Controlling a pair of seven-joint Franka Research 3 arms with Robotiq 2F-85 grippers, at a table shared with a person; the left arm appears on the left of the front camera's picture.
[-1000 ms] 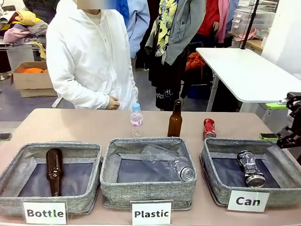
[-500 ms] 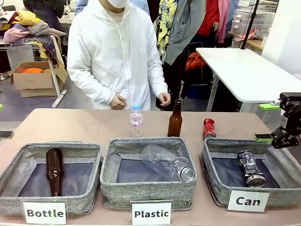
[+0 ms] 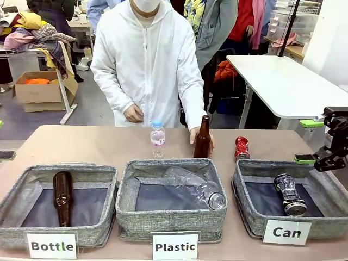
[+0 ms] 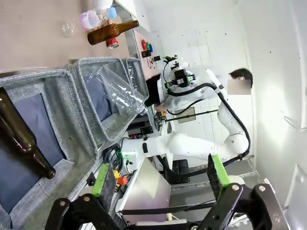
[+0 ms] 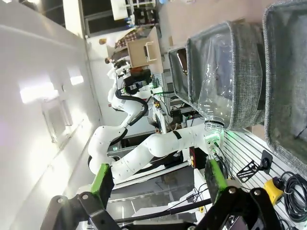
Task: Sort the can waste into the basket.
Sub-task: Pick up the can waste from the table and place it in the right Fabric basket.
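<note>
The red can (image 3: pixel 242 148) stands on the table just behind the "Can" basket (image 3: pixel 321 182). The black-and-grey can (image 3: pixel 290 194) lies inside that basket. At the basket's far right corner, my right gripper (image 3: pixel 318 160) hangs well above the rim. In the right wrist view the right gripper (image 5: pixel 158 184) is open with nothing between its green pads. The left gripper (image 4: pixel 158 175) is open and empty too, hanging off beyond the "Bottle" basket (image 4: pixel 62 115). The red can (image 4: pixel 112 43) is small and far off in the left wrist view.
A person stands at the far side with a hand (image 3: pixel 209 142) behind the upright brown bottle (image 3: pixel 202 138). A small plastic bottle (image 3: pixel 157 138) stands beside it. The "Plastic" basket (image 3: pixel 171 220) holds a clear bottle (image 3: pixel 196 187). Another brown bottle (image 3: pixel 62 197) lies in the "Bottle" basket (image 3: pixel 57 234).
The person has stepped to the right and brought a hand down behind the upright brown bottle. My right gripper has shifted slightly left. The cans have not moved.
</note>
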